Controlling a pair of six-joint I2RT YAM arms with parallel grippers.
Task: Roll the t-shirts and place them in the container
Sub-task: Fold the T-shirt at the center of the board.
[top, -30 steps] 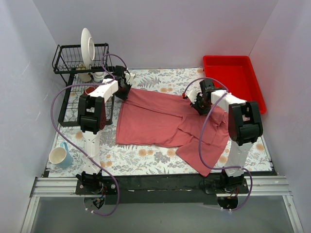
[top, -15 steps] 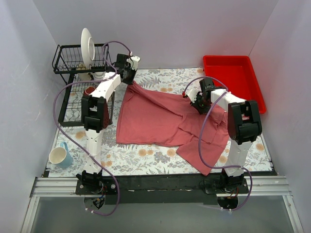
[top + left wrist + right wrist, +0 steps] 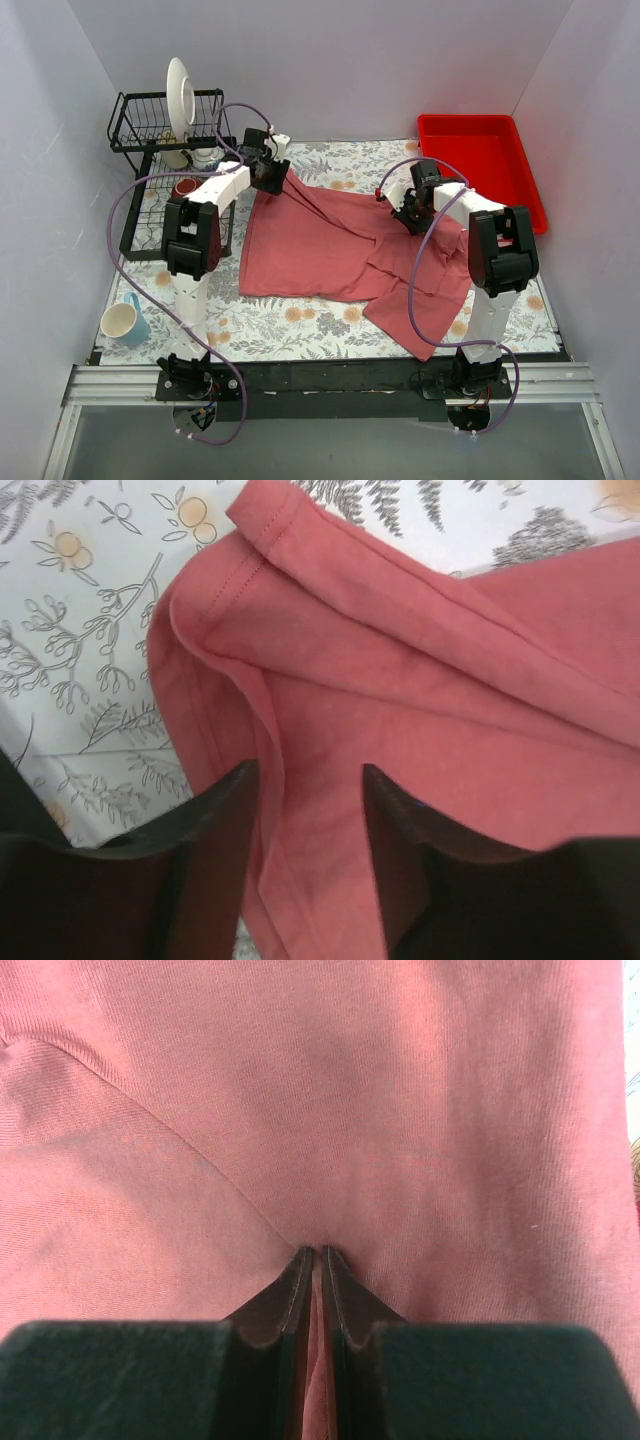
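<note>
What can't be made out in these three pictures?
Top view: the right arm hides part of the t-shirt's right side.
Right wrist view: fingers of the right end effector hide how much cloth they pinch.
Left wrist view: the left end effector covers the cloth beneath it.
Top view: dish rack contents too small.

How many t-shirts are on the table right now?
1: the dusty-red t-shirt lies spread across the middle of the table, bunched at its right end; another could hide beneath the folds.

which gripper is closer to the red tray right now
Right. The right gripper, pinching the t-shirt, sits a little left of the red tray. The left gripper is across the t-shirt, open over its far left corner near the dish rack.
</note>
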